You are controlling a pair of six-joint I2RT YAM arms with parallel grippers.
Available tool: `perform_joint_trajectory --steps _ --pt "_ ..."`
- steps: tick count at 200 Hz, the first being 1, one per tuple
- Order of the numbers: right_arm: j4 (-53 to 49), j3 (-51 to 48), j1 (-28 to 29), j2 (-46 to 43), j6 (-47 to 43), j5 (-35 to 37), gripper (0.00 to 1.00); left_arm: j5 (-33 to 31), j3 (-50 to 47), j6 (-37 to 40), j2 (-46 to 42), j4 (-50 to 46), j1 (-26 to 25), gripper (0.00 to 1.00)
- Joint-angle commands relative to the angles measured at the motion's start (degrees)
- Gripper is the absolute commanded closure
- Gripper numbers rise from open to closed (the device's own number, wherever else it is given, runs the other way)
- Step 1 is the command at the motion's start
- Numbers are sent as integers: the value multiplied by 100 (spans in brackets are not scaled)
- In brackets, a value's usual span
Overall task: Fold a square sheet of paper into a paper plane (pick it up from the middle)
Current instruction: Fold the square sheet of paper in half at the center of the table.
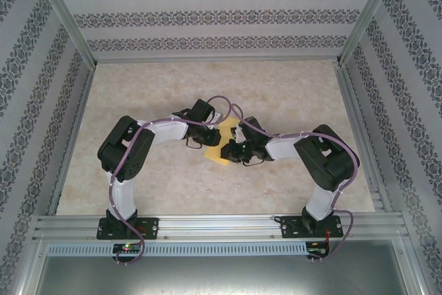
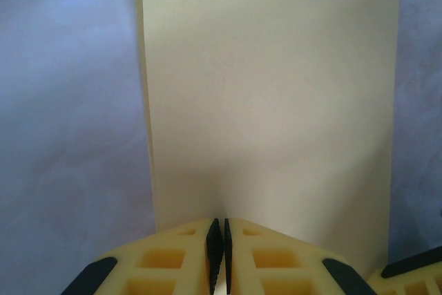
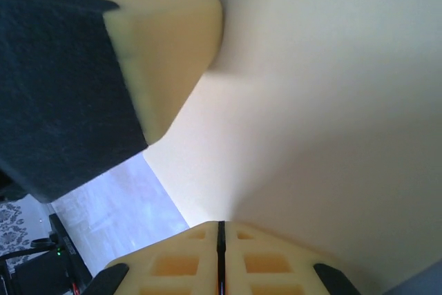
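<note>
The square sheet of paper point(image 1: 217, 156) is mustard-yellow and lies under the two grippers on the middle of the table. My left gripper point(image 1: 204, 136) comes in from the left and is shut, its fingertips down on the sheet. In the left wrist view the paper point(image 2: 276, 101) stretches as a smooth pale panel from the closed left gripper point(image 2: 221, 224). My right gripper point(image 1: 228, 148) comes in from the right, also shut on the paper. In the right wrist view the sheet point(image 3: 324, 101) spreads away from the closed right gripper point(image 3: 221, 226), and a finger of the left gripper point(image 3: 159, 39) presses the sheet at top left.
A beige marbled tabletop point(image 1: 207, 88) is fenced by patterned walls and an aluminium frame point(image 1: 221, 222) along the near edge. Both arms bend inward so that their wrists crowd the table's centre. A corner of the right gripper point(image 2: 414, 267) shows at the lower right of the left wrist view.
</note>
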Motion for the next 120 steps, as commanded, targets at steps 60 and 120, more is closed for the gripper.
perform_joint_trajectory --steps 60,120 --pt "-1246 -373 191 -342 -671 277 91 -599 -351 178 482 -916 135 83" --pt "-2035 -399 304 -712 -1032 578 91 -589 -385 204 458 -913 161 83"
